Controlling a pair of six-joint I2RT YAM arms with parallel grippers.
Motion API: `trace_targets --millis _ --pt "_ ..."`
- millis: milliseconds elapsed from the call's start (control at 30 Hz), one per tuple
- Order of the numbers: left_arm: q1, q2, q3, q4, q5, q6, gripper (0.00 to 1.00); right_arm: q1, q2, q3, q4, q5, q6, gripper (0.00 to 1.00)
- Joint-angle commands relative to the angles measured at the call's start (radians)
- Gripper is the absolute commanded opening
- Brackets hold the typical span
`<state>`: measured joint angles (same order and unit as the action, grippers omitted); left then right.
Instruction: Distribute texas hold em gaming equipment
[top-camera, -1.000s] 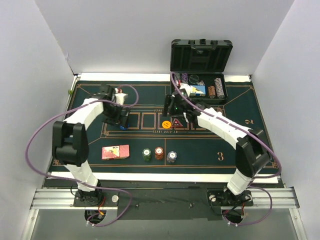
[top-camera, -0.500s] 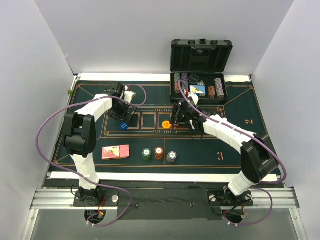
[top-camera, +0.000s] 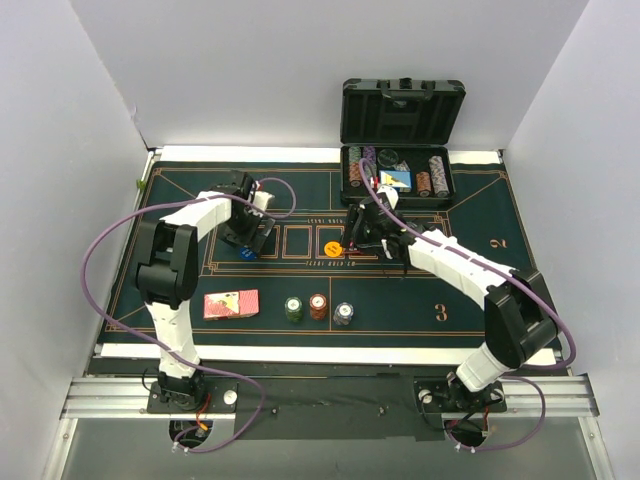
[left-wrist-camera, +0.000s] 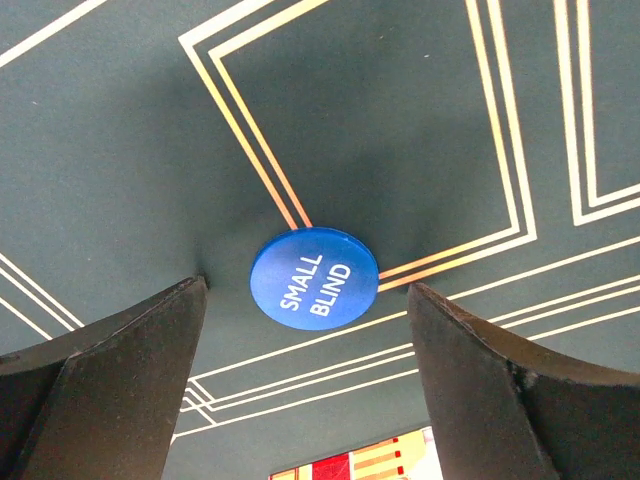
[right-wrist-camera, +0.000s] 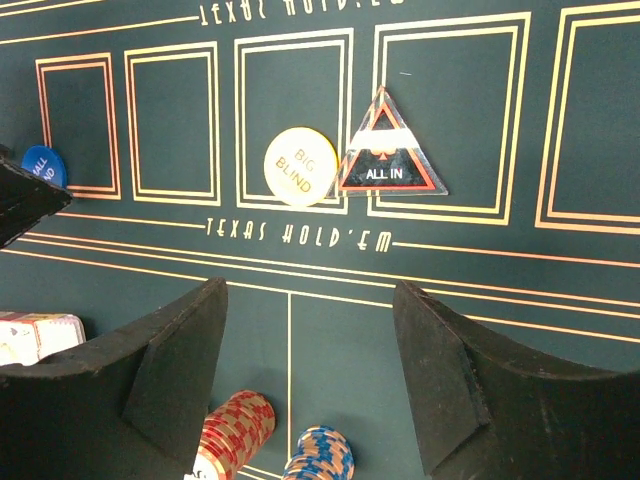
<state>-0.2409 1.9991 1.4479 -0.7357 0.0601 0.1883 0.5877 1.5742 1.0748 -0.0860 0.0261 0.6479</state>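
A blue "SMALL BLIND" disc (left-wrist-camera: 314, 277) lies flat on the green mat, just beyond my left gripper (left-wrist-camera: 305, 288). That gripper is open and holds nothing; in the top view the left gripper (top-camera: 248, 232) hovers just behind the blue disc (top-camera: 245, 253). My right gripper (right-wrist-camera: 308, 290) is open and empty above the mat. Ahead of it lie a pale orange "BIG BLIND" disc (right-wrist-camera: 300, 166) and a triangular "ALL IN" marker (right-wrist-camera: 388, 160). Three chip stacks (top-camera: 318, 305) and pink-red-backed cards (top-camera: 231, 303) sit near the front edge.
The black case (top-camera: 400, 140) stands open at the back right, with more chips and a card box in its tray. In the right wrist view, a red chip stack (right-wrist-camera: 232, 430) and a blue-grey one (right-wrist-camera: 320, 455) stand below the fingers. White walls enclose the green mat (top-camera: 450, 290).
My left gripper has lifted off the blue disc, pulled back, then come partly forward again; the disc stays on the mat. The right gripper shifted slightly toward the orange disc.
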Motion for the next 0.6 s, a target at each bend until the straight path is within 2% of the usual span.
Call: trace_targets --millis 0,100,367,567 --pt "-0.011 0.038 0.015 0.018 -0.051 -0.027 0.91 -0.009 -0.057 0.022 -0.004 -0.006 -0.002 0.62" --pt "-0.011 0.056 0.028 0.007 -0.051 -0.033 0.89 -0.011 -0.056 0.022 -0.003 -0.006 -0.002 0.61" --pt "0.006 0.059 0.005 0.013 -0.08 -0.05 0.69 -0.009 -0.029 0.016 0.008 -0.017 0.002 0.59" --pt "0.052 0.043 -0.009 0.013 -0.066 -0.076 0.61 -0.008 -0.02 0.008 0.023 -0.017 0.006 0.56"
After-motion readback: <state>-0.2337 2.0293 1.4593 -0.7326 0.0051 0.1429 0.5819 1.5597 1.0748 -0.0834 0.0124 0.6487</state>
